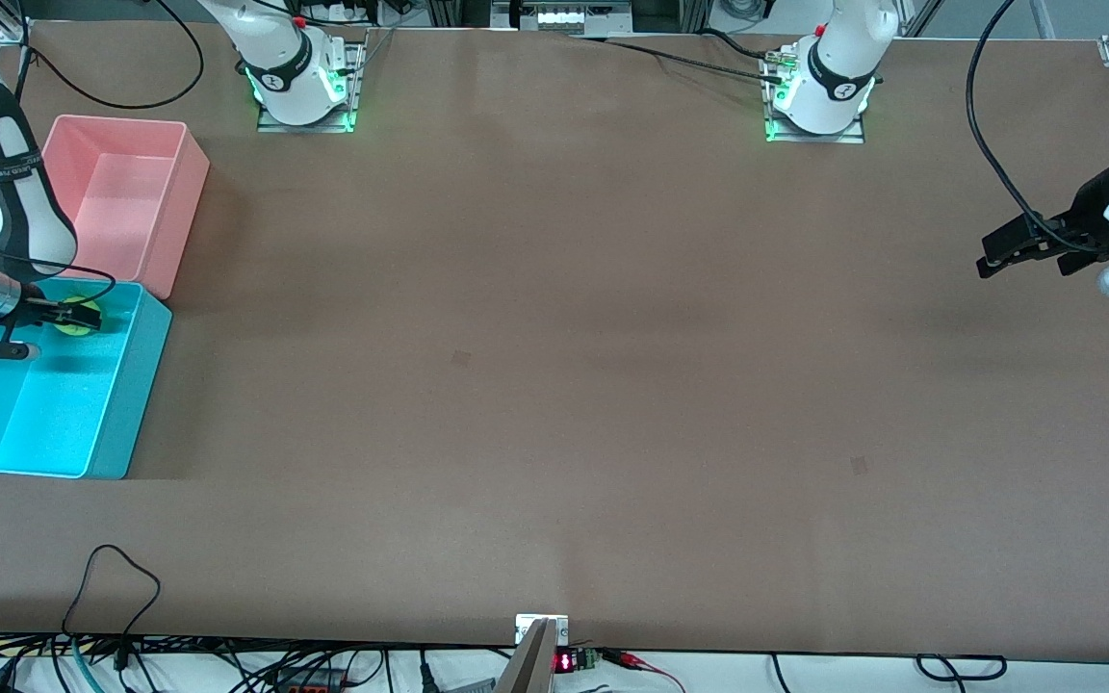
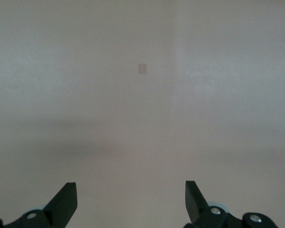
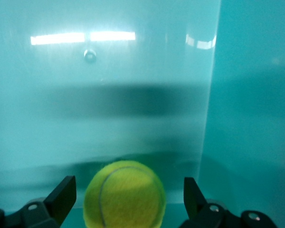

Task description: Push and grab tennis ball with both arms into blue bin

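Note:
The tennis ball (image 1: pixel 79 316) is inside the blue bin (image 1: pixel 121 414), at the end beside the pink tub. My right gripper (image 1: pixel 73 314) reaches down into the bin around the ball. In the right wrist view the ball (image 3: pixel 125 194) sits between the open fingers of the right gripper (image 3: pixel 129 187), with a gap on each side, over the bin's floor (image 3: pixel 133 95). I cannot tell whether the ball rests on the floor. My left gripper (image 1: pixel 990 253) is open and empty over the table at the left arm's end. The left wrist view shows it (image 2: pixel 131 190) over bare table.
A pink tub (image 1: pixel 121 197) stands right against the blue bin, farther from the front camera. Both bins sit at the right arm's end of the brown table (image 1: pixel 554 337). Cables lie along the table's front edge (image 1: pixel 112 577).

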{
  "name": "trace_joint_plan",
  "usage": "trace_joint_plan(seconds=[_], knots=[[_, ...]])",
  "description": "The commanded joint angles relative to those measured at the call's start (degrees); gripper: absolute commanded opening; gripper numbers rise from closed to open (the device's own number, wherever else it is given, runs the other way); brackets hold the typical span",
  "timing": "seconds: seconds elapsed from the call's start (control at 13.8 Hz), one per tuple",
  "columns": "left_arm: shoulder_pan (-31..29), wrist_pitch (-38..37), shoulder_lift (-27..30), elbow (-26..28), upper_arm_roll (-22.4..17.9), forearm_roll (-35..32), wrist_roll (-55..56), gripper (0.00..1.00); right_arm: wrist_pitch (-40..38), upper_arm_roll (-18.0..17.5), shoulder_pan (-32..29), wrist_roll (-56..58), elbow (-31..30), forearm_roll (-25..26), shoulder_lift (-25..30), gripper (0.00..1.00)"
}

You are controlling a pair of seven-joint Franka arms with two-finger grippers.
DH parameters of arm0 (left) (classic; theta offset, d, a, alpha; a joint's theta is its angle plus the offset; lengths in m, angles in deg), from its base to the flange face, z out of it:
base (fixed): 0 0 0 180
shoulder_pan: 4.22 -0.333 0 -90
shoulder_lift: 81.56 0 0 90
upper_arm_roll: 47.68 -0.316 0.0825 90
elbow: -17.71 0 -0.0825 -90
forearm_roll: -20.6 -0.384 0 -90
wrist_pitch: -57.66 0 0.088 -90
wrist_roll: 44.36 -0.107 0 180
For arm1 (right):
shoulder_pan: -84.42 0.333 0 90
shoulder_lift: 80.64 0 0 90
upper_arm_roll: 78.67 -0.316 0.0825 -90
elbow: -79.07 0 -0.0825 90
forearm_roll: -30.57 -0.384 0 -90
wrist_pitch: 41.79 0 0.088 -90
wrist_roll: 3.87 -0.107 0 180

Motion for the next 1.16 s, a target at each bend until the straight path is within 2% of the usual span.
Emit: trace_joint_plan(seconds=[0.0,0.29,0.51,0.65,0.8,0.95,1.09], knots=[[-0.3,-0.9,-1.1,-2.0,0.2,-0.4,-1.3,1.0,-3.6,-2.9,0.2,-0.6,2.4,0.7,4.3,1.0],[-0.4,-0.9,-1.1,-2.0,0.2,-0.4,-1.3,1.0,-11.9,-7.2,0.4,-1.1,3.2,0.5,13.6,1.0],[-0.4,-0.9,-1.1,-2.0,0.2,-0.4,-1.4,1.0,-22.4,-8.6,4.4,-1.3,6.2,0.4,19.4,1.0],[-0.4,-0.9,-1.1,-2.0,0.2,-0.4,-1.3,1.0,-31.9,-8.7,8.3,-2.5,12.0,-1.5,20.4,1.0],[-0.4,-1.0,-1.1,-2.0,0.2,-0.4,-1.3,1.0,-41.1,-8.8,11.1,-8.6,18.0,-3.2,20.4,1.0],[-0.4,-1.0,-1.1,-2.0,0.2,-0.4,-1.3,1.0,-46.8,-8.8,14.8,-13.5,21.8,-3.9,20.6,1.0],[-0.4,-0.9,-1.1,-2.0,0.2,-0.4,-1.3,1.0,-50.3,-8.8,16.6,-18.5,24.2,-6.7,20.6,1.0]])
